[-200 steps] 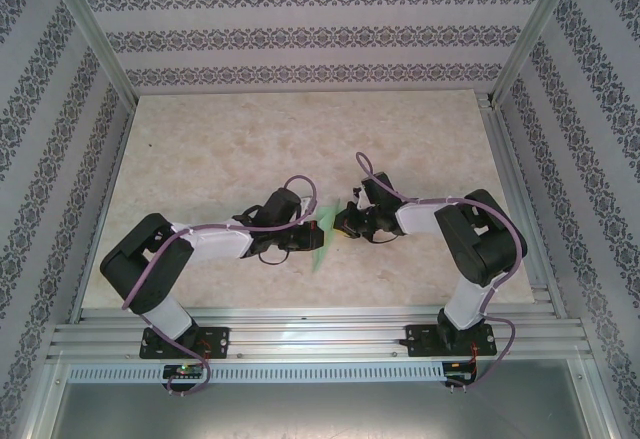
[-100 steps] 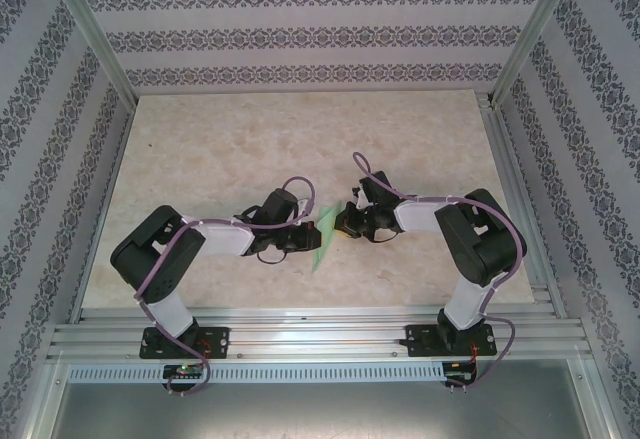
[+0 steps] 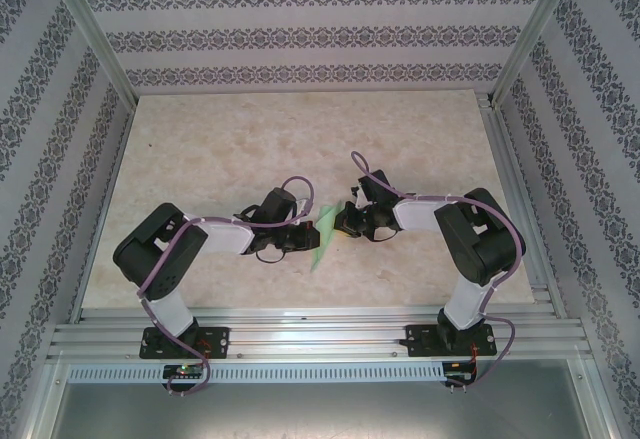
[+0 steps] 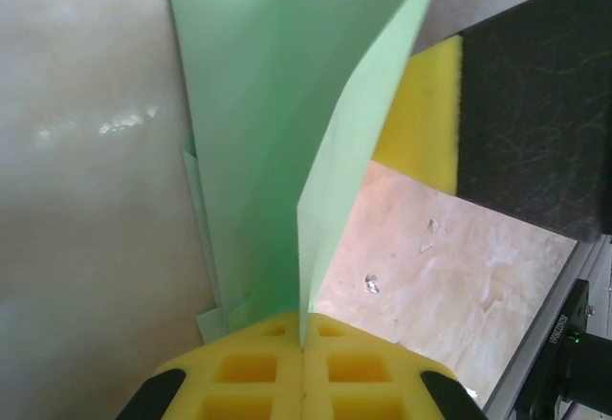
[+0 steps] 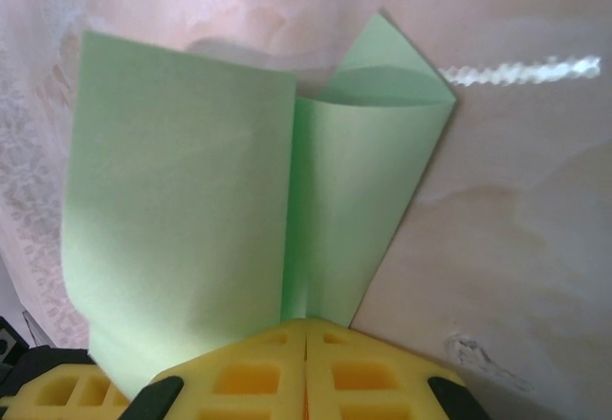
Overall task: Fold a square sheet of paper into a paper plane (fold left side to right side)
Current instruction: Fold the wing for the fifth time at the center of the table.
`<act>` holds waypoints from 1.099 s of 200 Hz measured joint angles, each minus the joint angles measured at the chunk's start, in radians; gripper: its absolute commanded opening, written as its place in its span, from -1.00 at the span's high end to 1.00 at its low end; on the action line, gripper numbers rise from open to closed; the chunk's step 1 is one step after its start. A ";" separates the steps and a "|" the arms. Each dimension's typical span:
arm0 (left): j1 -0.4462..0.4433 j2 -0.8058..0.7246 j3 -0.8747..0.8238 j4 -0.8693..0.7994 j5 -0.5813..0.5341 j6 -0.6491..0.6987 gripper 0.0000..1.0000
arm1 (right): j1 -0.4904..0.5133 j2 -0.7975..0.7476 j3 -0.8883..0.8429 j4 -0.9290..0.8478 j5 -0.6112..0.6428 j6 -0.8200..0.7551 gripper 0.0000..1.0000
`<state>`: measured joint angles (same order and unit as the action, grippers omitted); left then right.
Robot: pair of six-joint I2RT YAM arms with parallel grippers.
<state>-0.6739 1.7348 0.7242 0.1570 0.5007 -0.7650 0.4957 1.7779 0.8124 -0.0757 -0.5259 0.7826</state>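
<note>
**Folded paper held between two grippers**

A marbled beige tabletop [image 3: 300, 139] lies inside patterned walls [image 3: 300, 34]. Left of centre, the left gripper [image 3: 303, 234] presses its yellow pads [image 4: 249, 372] together on the mint-green paper sheet [image 3: 322, 234]. The sheet is partly folded and sits between the two arms, near the table's middle. On the sheet's right side, the right gripper [image 3: 345, 222] clamps it too, its pads meeting.

— Top view: bright, even, lit from above?
— Yes. Soft white light, only faint shadows on the pale marbled tabletop [image 3: 200, 139]. Fairly sharp from edge to edge.
— And close up at the wrists?
— Softer. Long white glare streak [image 5: 521, 69] at the right wrist, small glints [image 4: 124, 123] at the left. On the thin mint-green paper [image 4: 258, 104], even light, darker inside the fold. Slight blur on the yellow foam finger pads [image 5: 320, 348].
</note>
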 measured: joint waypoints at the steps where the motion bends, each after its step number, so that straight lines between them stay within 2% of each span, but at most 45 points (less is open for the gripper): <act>1: 0.000 0.001 0.000 0.000 0.000 0.000 0.91 | 0.000 0.000 0.000 0.000 0.000 0.000 0.85; 82: 0.006 0.032 0.013 0.003 0.018 0.016 0.91 | 0.002 0.011 0.024 -0.030 0.001 -0.023 0.83; 137: 0.006 0.047 0.023 0.003 0.019 0.045 0.92 | 0.002 -0.025 0.024 -0.072 0.021 -0.038 0.67; 180: 0.006 0.048 0.023 0.003 0.019 0.057 0.92 | 0.008 -0.139 0.024 -0.103 0.039 -0.047 0.73; 220: 0.006 0.048 0.023 0.003 0.019 0.063 0.92 | 0.068 -0.130 0.014 -0.031 0.035 0.003 0.77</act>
<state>-0.6674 1.7824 0.7475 0.1604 0.5194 -0.7021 0.5636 1.6474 0.8265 -0.1070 -0.4904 0.7860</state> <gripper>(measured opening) 0.041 0.120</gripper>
